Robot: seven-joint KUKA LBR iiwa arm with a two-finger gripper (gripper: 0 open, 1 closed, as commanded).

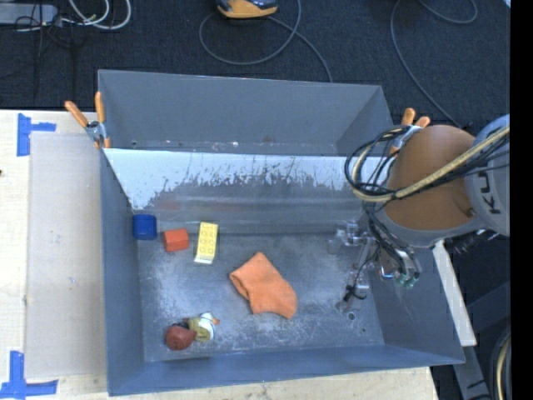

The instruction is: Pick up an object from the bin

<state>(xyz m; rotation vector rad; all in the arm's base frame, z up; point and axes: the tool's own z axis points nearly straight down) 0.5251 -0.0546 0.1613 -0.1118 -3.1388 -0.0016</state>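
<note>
My gripper (356, 287) hangs low over the bin floor near the right wall, below the arm's orange cover. The closest loose thing is a crumpled orange cloth (264, 287) in the middle of the floor, a good way to the gripper's left and apart from it. Nothing shows at the gripper's tip.
Along the far left of the floor sit a blue cube (145, 227), a small orange-red cube (176, 240) and a yellow studded brick (206, 242). At the front left a dark red ball (177, 337) lies against a small yellow and white thing (202, 327).
</note>
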